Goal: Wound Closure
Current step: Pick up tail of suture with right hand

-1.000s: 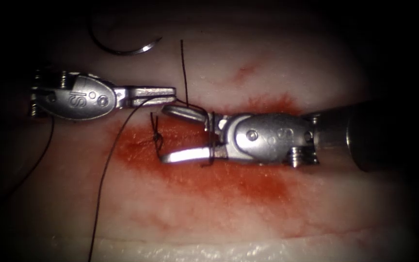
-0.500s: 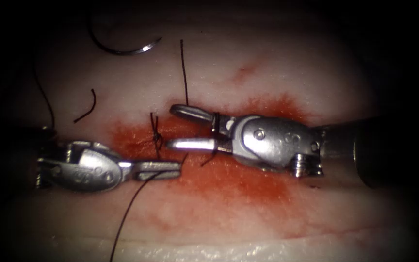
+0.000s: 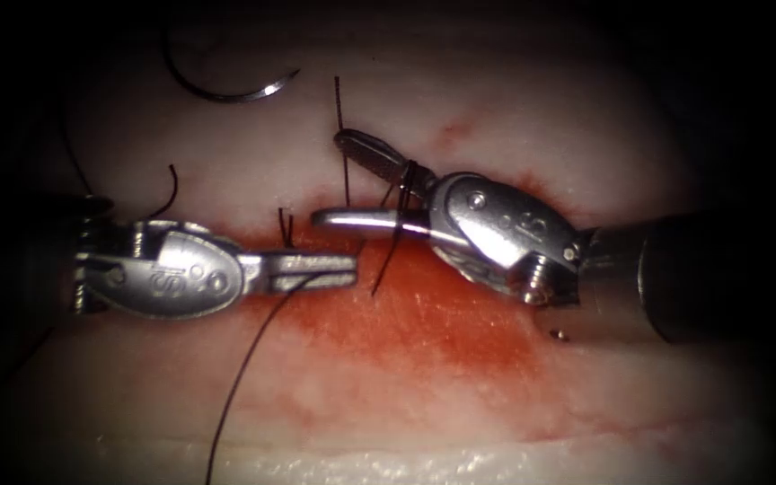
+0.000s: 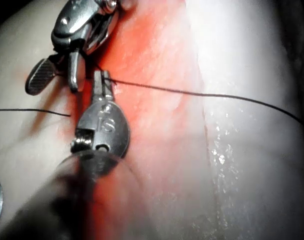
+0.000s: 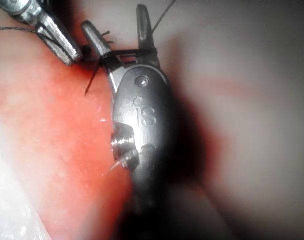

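The left tool (image 3: 339, 269) lies level across the tissue (image 3: 424, 386), pointing toward the picture's right in the endoscope view, its jaws clenched on the thread (image 3: 244, 368), which runs from the tips down and away toward the near edge. The right tool (image 3: 339, 180) comes in from the right, angled up and leftward, its jaws spread wide and grasping nothing, though a loop of thread is wound round them near the hinge, with a short end hanging below. The knot (image 3: 287, 235) sits on the cut in the red fluid (image 3: 442, 323), just above the left tool's jaws, back from their tips, and just left of the right tool's lower jaw. A loose upright strand (image 3: 341, 135) rises between the right tool's jaws. The needle (image 3: 226, 90) lies free on the tissue, well apart from both tools, up and left of the cut, held by neither and not in the tissue. A cut end of thread (image 3: 165, 193) lies above the left tool.
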Tool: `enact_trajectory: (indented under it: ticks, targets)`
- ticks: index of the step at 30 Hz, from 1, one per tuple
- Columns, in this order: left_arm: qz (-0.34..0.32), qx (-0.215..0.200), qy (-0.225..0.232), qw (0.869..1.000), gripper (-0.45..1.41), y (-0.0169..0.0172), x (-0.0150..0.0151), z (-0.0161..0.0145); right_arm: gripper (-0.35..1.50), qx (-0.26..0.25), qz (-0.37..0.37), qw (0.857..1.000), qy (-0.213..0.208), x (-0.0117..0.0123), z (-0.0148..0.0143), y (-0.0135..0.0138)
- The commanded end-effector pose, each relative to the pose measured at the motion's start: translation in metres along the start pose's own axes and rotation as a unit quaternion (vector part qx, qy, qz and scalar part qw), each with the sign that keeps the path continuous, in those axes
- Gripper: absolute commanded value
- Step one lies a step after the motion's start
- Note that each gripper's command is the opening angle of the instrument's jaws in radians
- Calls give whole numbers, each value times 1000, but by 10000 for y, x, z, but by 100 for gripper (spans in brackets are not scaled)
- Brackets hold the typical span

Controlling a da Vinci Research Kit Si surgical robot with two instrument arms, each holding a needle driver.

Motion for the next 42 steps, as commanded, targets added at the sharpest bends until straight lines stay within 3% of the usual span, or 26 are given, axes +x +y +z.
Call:
enact_trajectory:
  ticks: [1,7,11,17,34,36,38,41,42]
  targets:
    - [-1,2,-2,1000,-45,-3,-5,9,111,-11,-1,1000,-5,-4,7,1]
    - [-1,5,-3,1000,-45,-13,-11,13,110,-38,22,999,-14,-3,9,9]
    - [-1,8,-3,1000,-45,-27,-21,13,108,-100,77,988,-85,-5,13,8]
    - [-1,9,-4,1000,-45,-34,-26,12,96,-138,160,969,-124,-10,26,-2]
    - [3,7,-5,1000,-45,-25,-29,7,78,-166,187,957,-146,-16,34,-7]
    - [4,7,-5,1000,-45,-24,-29,7,68,-176,188,955,-145,-15,35,-6]
    - [4,7,-6,1000,-45,-22,-29,7,39,-184,188,954,-144,-14,35,-5]
    - [4,7,-5,1000,-45,-21,-28,6,-28,-188,188,954,-140,-13,34,-4]
    - [4,6,-5,1000,-45,-20,-28,5,-35,-186,190,955,-128,-13,32,-5]
